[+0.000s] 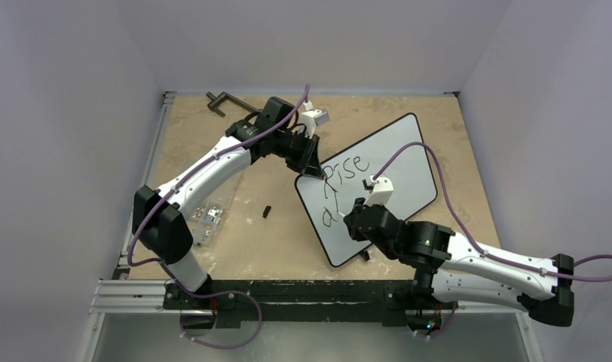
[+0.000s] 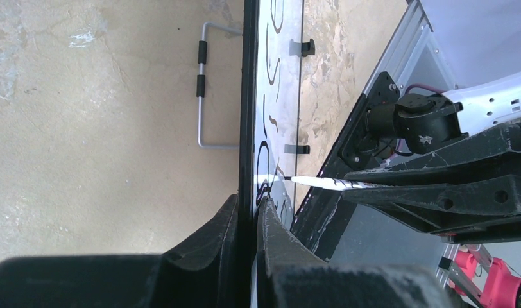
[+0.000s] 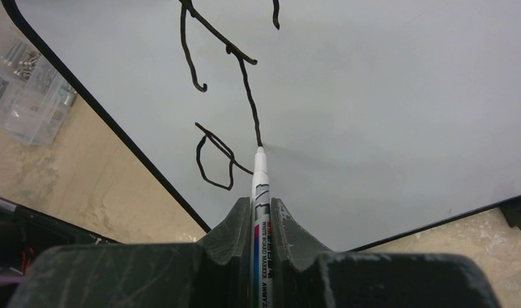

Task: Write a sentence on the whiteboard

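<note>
The whiteboard (image 1: 408, 162) lies slantwise on the right-centre of the tan surface (image 1: 288, 241), with its far-left edge pinched between the closed fingers of the left end effector (image 2: 248, 202). The sentence (image 1: 347, 170) so far reads "Rise" on the upper line, with an "a" loop and one long stroke below it. The right end effector (image 3: 261, 205) is clamped on a white marker (image 3: 260, 192) whose tip touches the board at the foot of that stroke, just beside the loop.
</note>
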Controlling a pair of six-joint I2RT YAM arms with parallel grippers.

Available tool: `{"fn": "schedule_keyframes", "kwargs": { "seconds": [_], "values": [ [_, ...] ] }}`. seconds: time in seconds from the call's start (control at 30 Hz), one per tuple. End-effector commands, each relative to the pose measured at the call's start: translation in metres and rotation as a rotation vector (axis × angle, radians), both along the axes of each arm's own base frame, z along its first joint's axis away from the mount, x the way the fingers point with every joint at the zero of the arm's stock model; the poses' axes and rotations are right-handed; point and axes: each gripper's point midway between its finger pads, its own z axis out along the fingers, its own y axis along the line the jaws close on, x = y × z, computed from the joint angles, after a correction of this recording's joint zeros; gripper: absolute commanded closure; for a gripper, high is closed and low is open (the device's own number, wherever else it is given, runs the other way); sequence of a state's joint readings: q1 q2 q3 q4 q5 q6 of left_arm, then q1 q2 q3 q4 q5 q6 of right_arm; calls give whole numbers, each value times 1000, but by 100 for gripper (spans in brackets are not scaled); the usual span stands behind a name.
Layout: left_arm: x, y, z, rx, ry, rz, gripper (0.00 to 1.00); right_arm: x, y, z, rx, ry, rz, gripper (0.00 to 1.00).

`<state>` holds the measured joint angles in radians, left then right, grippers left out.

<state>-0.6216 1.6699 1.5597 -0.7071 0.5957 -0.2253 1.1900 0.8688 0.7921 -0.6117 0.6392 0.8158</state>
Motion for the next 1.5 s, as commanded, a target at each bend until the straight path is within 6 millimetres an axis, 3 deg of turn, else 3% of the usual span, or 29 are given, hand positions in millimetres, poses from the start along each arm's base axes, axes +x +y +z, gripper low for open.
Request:
{"fn": "schedule_keyframes", "kwargs": {
  "seconds": [0.0, 0.17, 0.4, 0.83, 1.2, 1.47],
  "values": [
    [27, 7, 17, 24, -137, 73, 100, -13, -8, -27, -50, 93, 7, 100],
    [27, 7, 18, 22, -140, 73, 100, -19, -11, -30, -56, 124, 14, 100],
    [26, 7, 18, 23, -138, 72, 100, -18, -7, -13, -33, 103, 26, 100],
    [27, 7, 18, 23, -140, 72, 100, -1, -2, 62, 111, -64, 14, 100],
    [27, 8, 17, 26, -138, 74, 100, 15, 9, 50, -2, -87, -15, 100],
    [27, 7, 18, 24, -139, 72, 100, 17, 3, 34, -53, -79, -42, 100]
  ]
}}
